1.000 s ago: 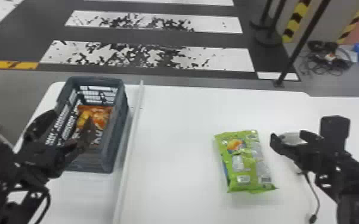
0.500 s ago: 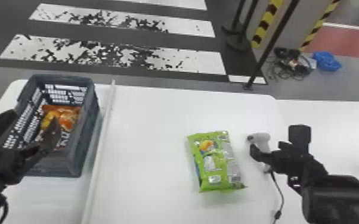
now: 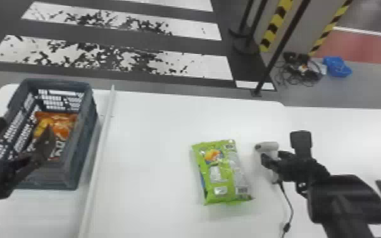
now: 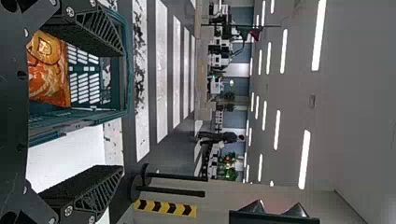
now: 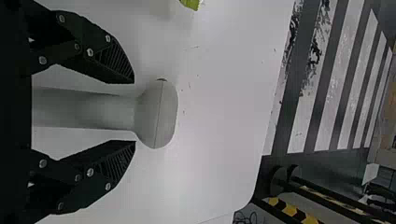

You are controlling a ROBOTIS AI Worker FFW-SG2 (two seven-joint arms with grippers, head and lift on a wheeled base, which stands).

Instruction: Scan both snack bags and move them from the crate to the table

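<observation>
In the head view my left gripper stands open over the left side of the crate, one finger above the orange snack bag lying inside. The left wrist view shows my left gripper with its fingers apart and the orange bag in the crate. A green snack bag lies flat on the table. To its right, my right gripper is at the white scanner. In the right wrist view my right gripper is open, its fingers either side of the scanner handle, with gaps.
A long pale strip runs along the table between crate and green bag. The scanner's dark cable trails toward the near edge. Beyond the far edge stand black posts on the floor.
The head view has swung right. My right gripper has come down to the table, around the scanner's handle. The left gripper has stayed nearly in place over the crate.
</observation>
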